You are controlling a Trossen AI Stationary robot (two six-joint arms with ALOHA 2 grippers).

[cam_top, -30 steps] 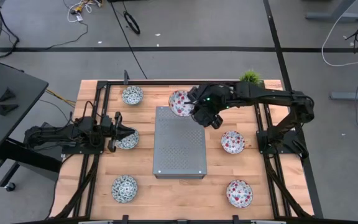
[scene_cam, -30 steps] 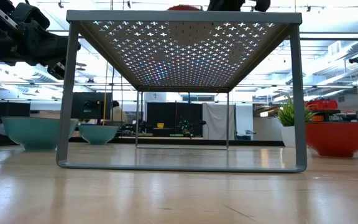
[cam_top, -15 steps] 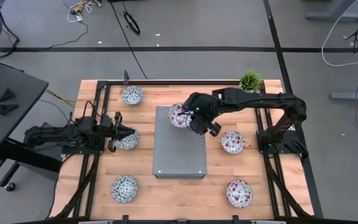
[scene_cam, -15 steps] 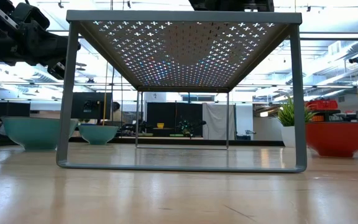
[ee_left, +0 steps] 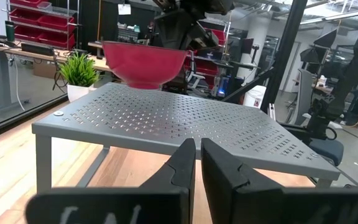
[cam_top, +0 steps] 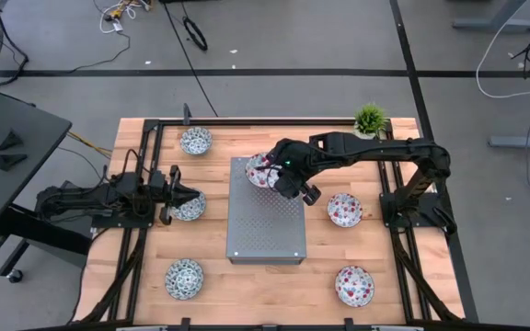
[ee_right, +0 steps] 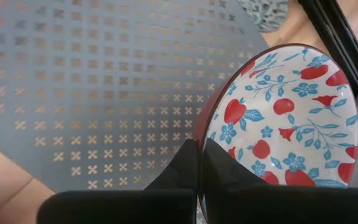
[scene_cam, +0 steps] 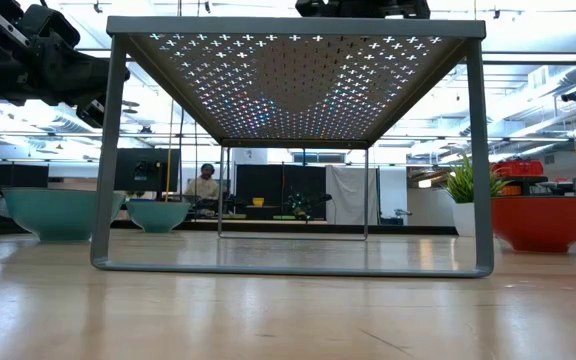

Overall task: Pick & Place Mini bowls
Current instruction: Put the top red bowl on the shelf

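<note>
A red-patterned mini bowl [cam_top: 263, 172] is sitting at the far corner of the grey perforated stand [cam_top: 265, 221], its rim being pinched by the right hand [cam_top: 281, 176]. The left hand [cam_top: 175, 195], fingers nearly pressed together, is hovering beside a blue-green bowl [cam_top: 190, 208] on the wooden surface [cam_top: 274, 280].

Even, bright overhead light fills the high view, and shadows under the arms stay soft and short. In the low view the backlit ceiling lamps blow out the upper part of the frame, light shines through the perforated grey box [scene_cam: 293, 90], and the wooden table [scene_cam: 268, 315] carries a pale sheen, soft in the foreground. In both wrist views the near fingers at the bottom edge are blurred.
</note>
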